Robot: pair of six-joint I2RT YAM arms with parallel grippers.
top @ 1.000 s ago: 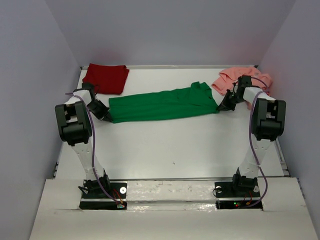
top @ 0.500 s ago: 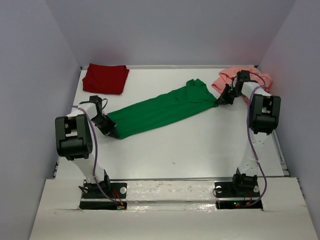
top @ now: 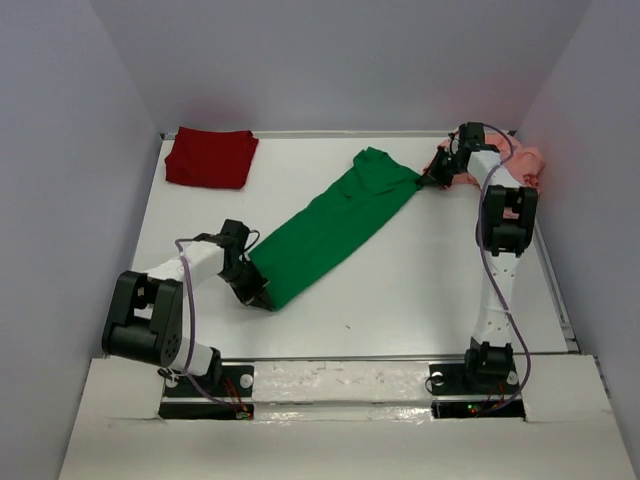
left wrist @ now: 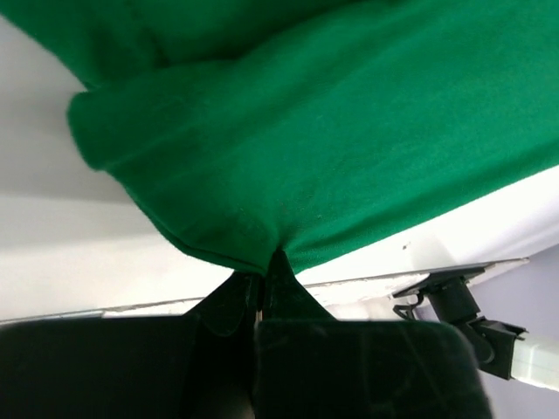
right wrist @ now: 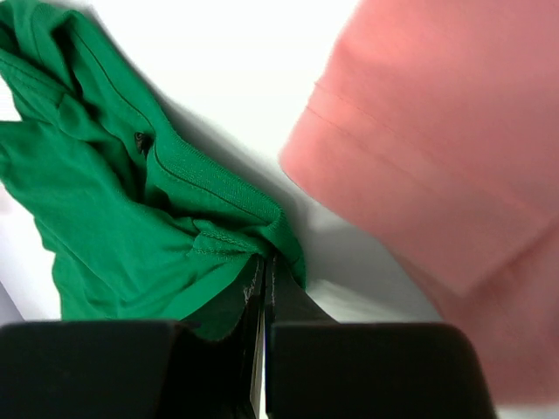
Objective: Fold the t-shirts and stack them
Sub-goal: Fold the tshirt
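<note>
The dark red t-shirt (top: 210, 157) looks already folded in the far left corner of the bench (top: 420, 290), the green t-shirt (top: 335, 225) is only a long strip stretched diagonally between the left gripper (left wrist: 262, 269) and the right gripper (right wrist: 264, 266), each pinched tight on one end, and the crumpled salmon pink t-shirt (right wrist: 437, 131) at the far right is not yet folded.
</note>
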